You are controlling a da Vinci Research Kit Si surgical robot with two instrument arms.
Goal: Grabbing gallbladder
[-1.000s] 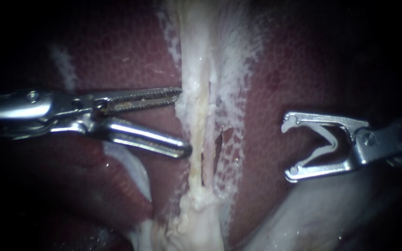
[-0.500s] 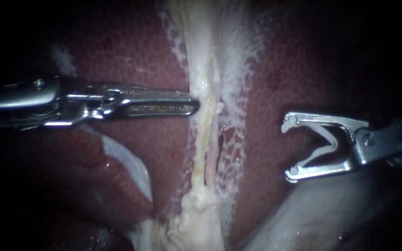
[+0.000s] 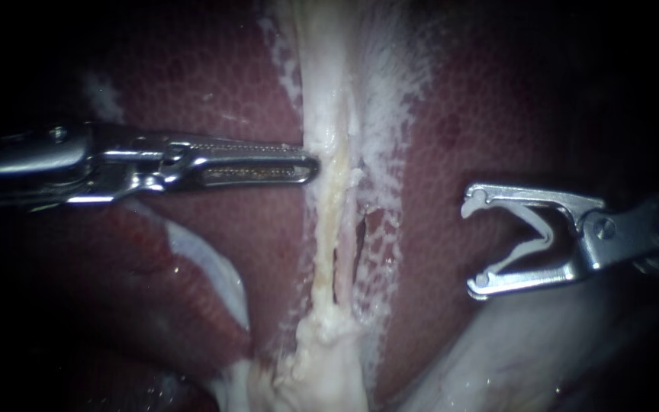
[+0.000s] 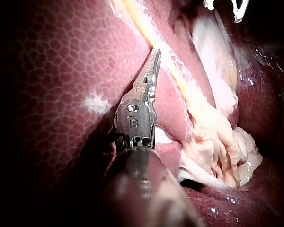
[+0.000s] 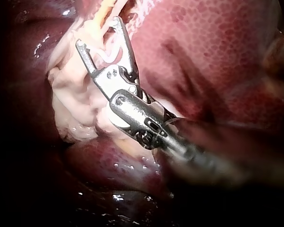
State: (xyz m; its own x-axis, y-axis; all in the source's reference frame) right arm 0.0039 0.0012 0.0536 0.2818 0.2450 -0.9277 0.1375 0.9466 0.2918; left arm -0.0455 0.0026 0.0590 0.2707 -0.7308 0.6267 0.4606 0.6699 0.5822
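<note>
Where the left instrument (image 3: 310, 162) meets the tissue, its two jaws lie pressed together and pinch the near edge of the gallbladder (image 3: 328, 99). The gallbladder shows here as a pale, stringy band running across the line of the jaws. Only the very tip has hold of it, and the rest of both jaws lies bare over the dark red liver (image 3: 215, 91), which spreads under and to either side of the shaft. From the left wrist view, the same instrument (image 4: 156, 54) ends with its tip against the thin membrane just beside the band's yellowish strand (image 4: 173, 71). A lumpy white mass (image 4: 213, 142) of tissue sits off to one side of the shaft, near its wrist.

On the far side of the band, the right instrument (image 3: 472, 244) hangs well apart from the left one. Its hooked jaws are spread wide with an open white clip between them, and they face the band without touching it. Between its jaws and the band lies a stretch of mottled liver, and a dark slit (image 3: 358, 236) opens in the band there. In the right wrist view, the right instrument's (image 5: 98, 33) jaws gape over pale, folded tissue (image 5: 71, 104) that lies under and beside them.
</note>
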